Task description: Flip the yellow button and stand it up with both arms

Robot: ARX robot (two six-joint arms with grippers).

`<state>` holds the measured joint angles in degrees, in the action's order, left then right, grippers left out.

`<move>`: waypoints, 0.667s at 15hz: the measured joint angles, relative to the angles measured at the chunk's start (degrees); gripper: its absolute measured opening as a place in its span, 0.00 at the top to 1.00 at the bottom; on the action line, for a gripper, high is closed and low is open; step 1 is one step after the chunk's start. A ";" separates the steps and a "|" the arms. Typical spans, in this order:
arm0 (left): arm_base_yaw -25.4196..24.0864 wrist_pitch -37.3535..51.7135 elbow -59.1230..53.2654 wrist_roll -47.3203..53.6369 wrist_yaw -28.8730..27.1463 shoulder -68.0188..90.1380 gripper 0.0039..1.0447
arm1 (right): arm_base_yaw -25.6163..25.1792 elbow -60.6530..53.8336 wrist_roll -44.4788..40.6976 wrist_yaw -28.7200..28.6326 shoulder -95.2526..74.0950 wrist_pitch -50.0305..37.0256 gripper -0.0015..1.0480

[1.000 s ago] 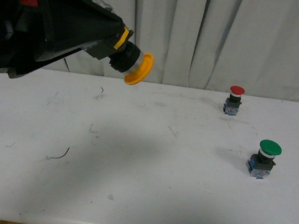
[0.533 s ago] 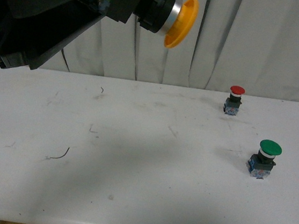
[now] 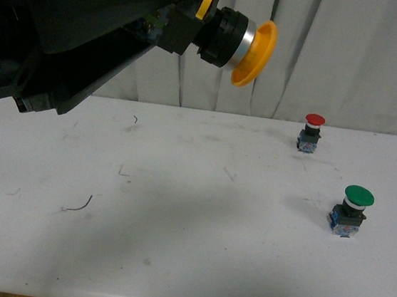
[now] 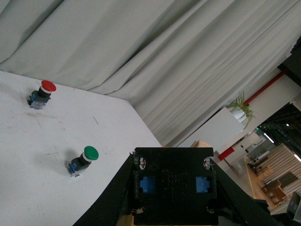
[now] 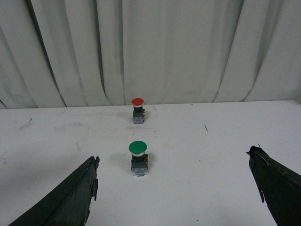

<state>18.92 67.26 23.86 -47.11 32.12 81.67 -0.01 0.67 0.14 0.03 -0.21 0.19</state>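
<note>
A scuffed white table stands before pleated pale grey curtains, a potted plant beyond their edge.

Soft, even overhead light, a bit dim and grey, no glare. My left arm crowds the front view as near-black mass with no detail and throws a broad faint shadow over the table. The yellow button has a small highlight on its metal ring. My right gripper reads as flat black, soft-edged.
</note>
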 joint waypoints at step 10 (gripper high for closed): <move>1.01 -0.74 0.39 0.87 -1.53 0.46 0.66 | -2.36 13.20 0.33 -18.84 -53.94 -58.66 0.06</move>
<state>19.92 66.52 24.25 -46.24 30.59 82.13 -2.37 13.87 0.47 -18.81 -54.15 -58.48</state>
